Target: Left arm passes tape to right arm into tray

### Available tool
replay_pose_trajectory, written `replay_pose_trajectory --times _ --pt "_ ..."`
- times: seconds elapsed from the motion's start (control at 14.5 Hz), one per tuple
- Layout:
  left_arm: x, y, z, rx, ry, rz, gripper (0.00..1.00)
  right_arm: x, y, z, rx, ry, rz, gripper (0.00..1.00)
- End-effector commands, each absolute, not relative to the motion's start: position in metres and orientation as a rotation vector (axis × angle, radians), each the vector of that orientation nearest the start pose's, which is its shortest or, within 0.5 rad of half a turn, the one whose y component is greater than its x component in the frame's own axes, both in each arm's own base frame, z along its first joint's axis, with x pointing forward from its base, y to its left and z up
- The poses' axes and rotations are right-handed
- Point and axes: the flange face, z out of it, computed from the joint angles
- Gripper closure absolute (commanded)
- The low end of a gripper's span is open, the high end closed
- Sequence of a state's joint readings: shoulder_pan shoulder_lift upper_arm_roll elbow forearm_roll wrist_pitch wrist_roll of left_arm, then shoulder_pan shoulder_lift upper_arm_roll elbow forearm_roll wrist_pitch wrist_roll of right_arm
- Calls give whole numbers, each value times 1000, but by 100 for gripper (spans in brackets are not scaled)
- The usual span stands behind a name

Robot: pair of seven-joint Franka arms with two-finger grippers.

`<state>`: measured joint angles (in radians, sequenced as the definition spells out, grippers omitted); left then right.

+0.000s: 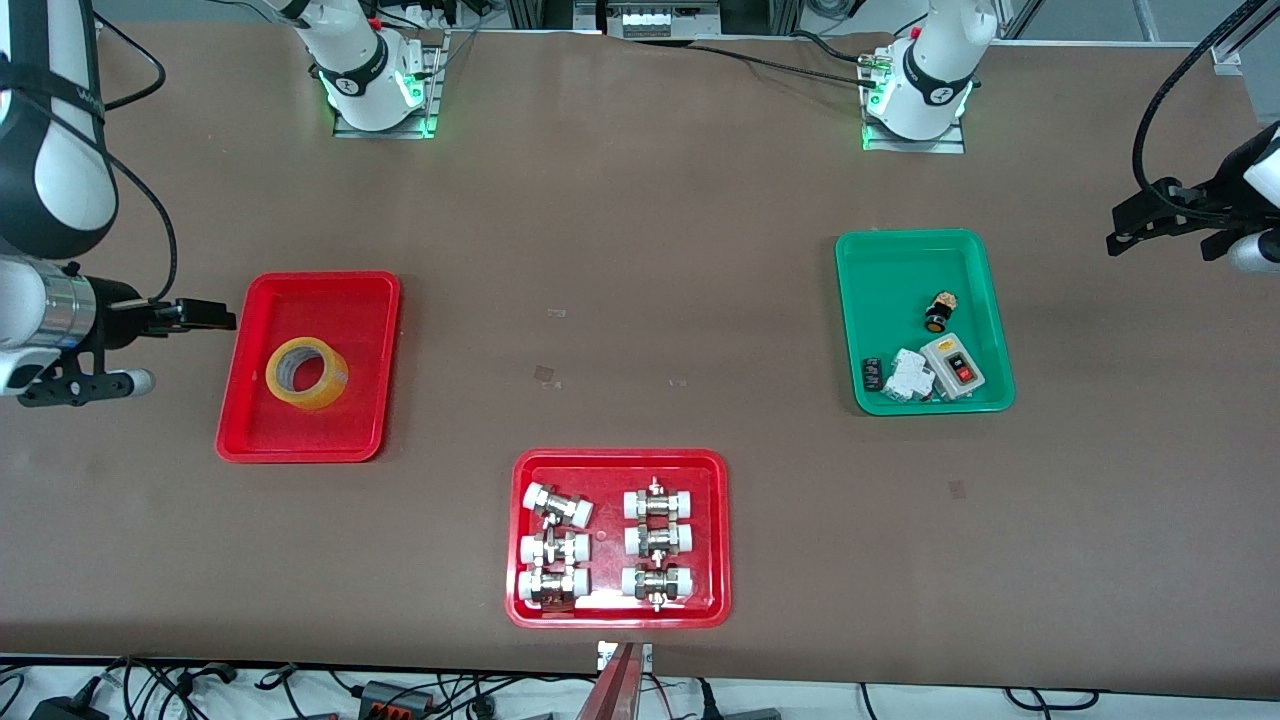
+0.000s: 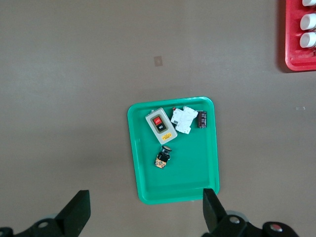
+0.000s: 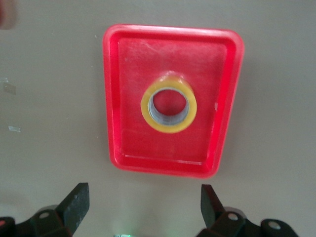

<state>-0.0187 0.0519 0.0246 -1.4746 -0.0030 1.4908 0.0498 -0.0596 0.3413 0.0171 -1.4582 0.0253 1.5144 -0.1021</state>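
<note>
Right gripper: fingers spread wide, nothing between them, hovering beside the edge of the shallow glossy red plastic tray at the right arm's end of the surface; the wrist view looks straight down on it. Roll of translucent yellow packing tape lies in that tray, slightly tilted, pale core visible. So the tape looks delivered, and the empty spread fingers fit a release already done. Left gripper: fingers also fully apart and empty, parked up near the left arm's end of the surface, with the green rectangular plastic tray in its wrist view. That tray holds a grey switch box, a small black-and-yellow push button and white parts. Second red tray, nearer the front camera, holds white-capped metal fittings; untouched, not part of the job. Judgement: task essentially complete, both arms clear.
</note>
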Motion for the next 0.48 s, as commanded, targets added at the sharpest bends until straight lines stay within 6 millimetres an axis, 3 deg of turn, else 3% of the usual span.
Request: replay_pose_trajectory --times 0.0,0.14,0.41 --pt "558 5 636 -3143 97 24 0 631 -12 508 -3116 -6 458 0" --pt "560 5 636 -3143 89 17 0 637 -14 539 -3131 -5 346 0" --pt "559 5 635 -3143 97 21 0 655 -16 566 -3202 13 92 0"
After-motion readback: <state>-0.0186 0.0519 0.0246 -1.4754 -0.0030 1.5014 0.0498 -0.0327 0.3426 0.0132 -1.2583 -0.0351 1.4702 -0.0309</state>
